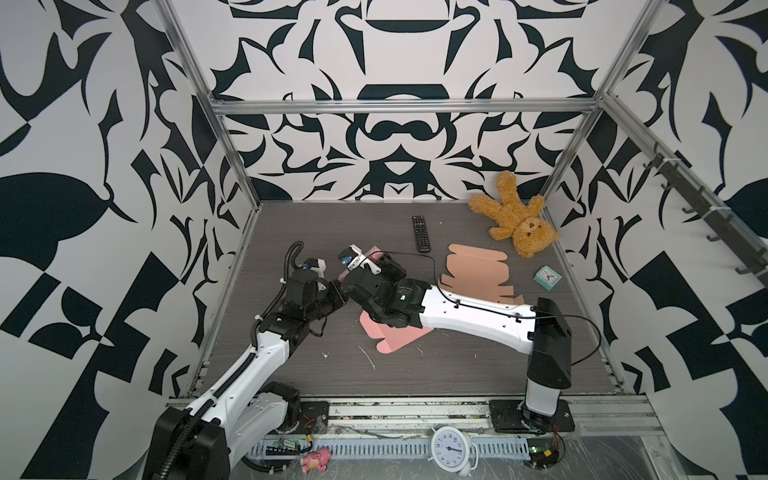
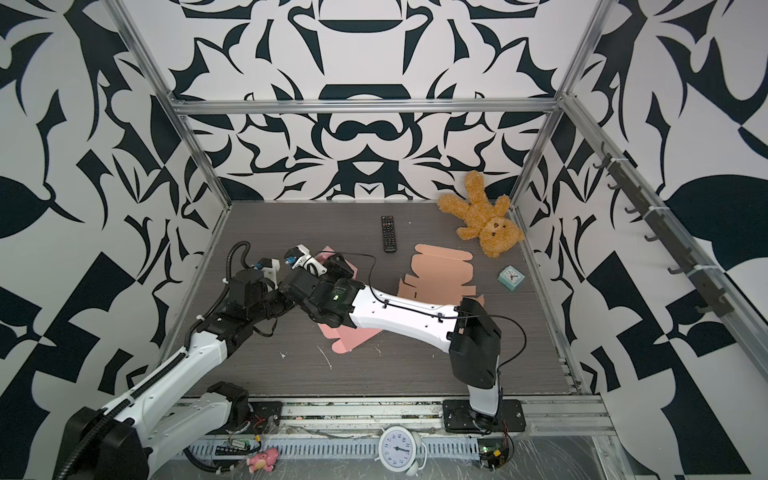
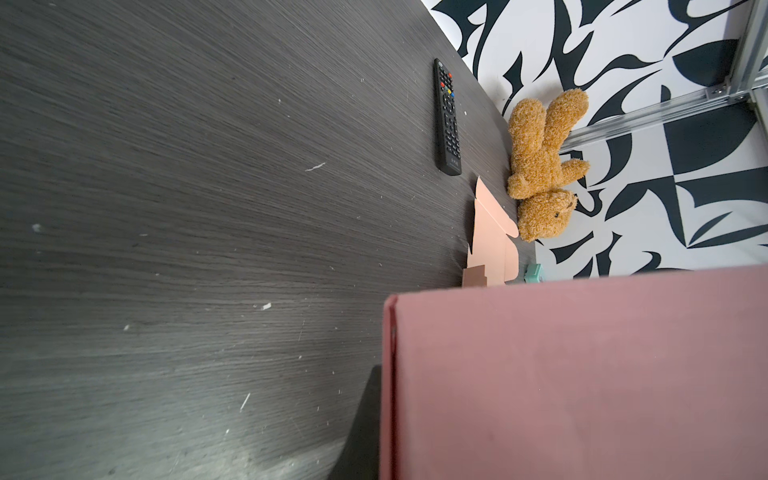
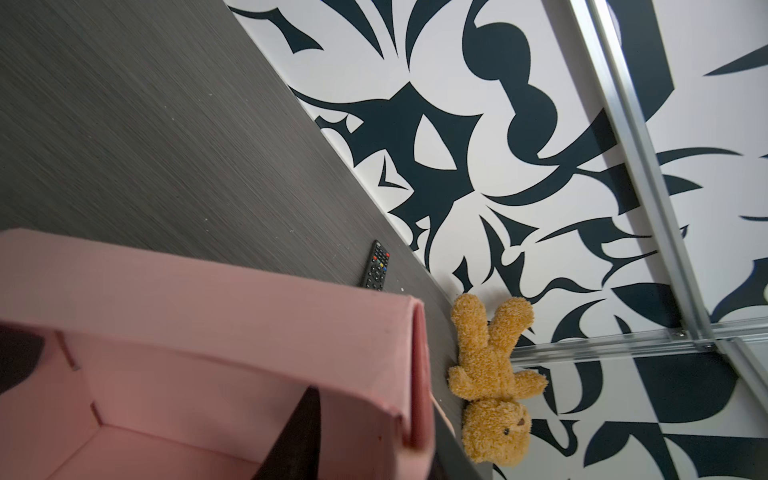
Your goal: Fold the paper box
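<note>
The pink paper box (image 1: 386,337) (image 2: 341,336) lies partly folded in the middle of the table, mostly hidden under both arms in both top views. My left gripper (image 1: 338,287) (image 3: 386,399) is shut on one raised wall of the box (image 3: 582,374); one dark finger (image 3: 362,419) shows beside the wall's edge, the other is hidden behind it. My right gripper (image 1: 384,266) (image 4: 374,415) is open over a doubled-over wall (image 4: 417,365). One of its fingers (image 4: 301,432) stands inside the box, apart from that wall.
A flat tan box blank (image 1: 478,270) lies behind my right arm. Behind it are a black remote (image 1: 421,234), a teddy bear (image 1: 515,220) in the back right corner and a small teal clock (image 1: 547,277). A white alarm clock (image 1: 451,449) stands off the front edge.
</note>
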